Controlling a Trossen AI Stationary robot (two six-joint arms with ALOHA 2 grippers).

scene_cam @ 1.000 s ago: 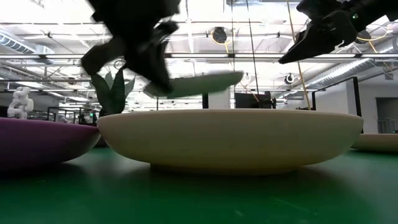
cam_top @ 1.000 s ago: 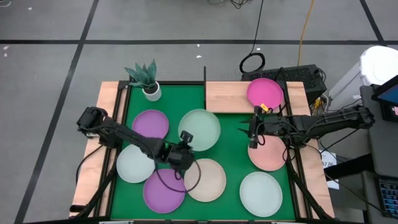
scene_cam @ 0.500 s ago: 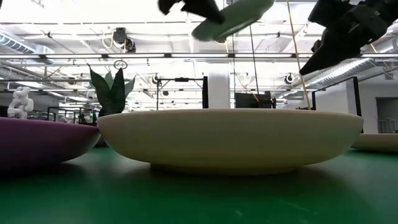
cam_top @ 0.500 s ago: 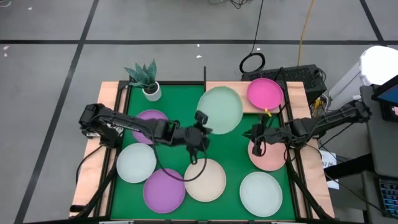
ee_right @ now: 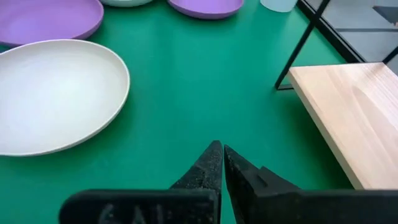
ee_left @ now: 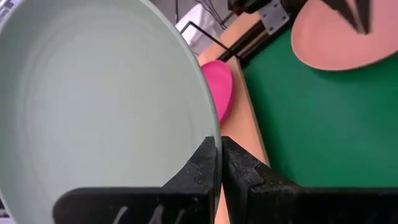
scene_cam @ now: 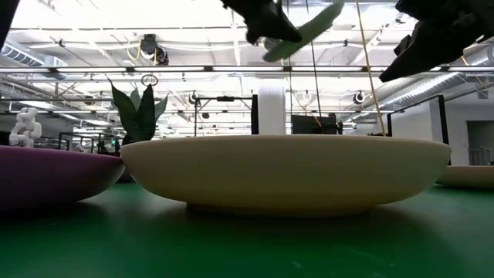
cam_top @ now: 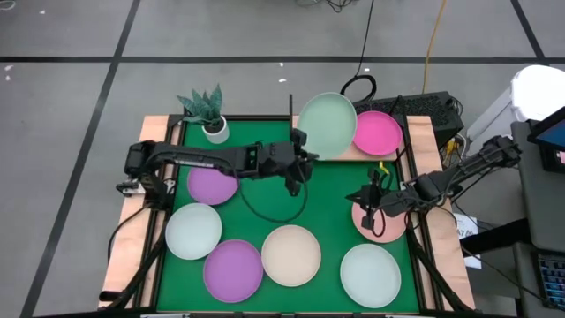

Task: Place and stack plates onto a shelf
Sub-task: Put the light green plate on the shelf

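A smooth, round, shallow mint-green plate (cam_top: 327, 125) hangs tilted above the light-wood shelf (cam_top: 311, 141), beside the hot pink plate (cam_top: 377, 132). The left gripper (cam_top: 301, 147) pinches its rim. The right gripper (cam_top: 372, 200), fingers pressed together empty, hovers over the salmon plate (cam_top: 386, 224).

Left gripper (cam_top: 301, 148) raised, jaws clamped; right gripper (cam_top: 369, 200) jaws closed.

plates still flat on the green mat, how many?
6: purple plate upper left, whitish plate, second purple plate, cream plate, pale plate, and salmon plate under the right gripper.
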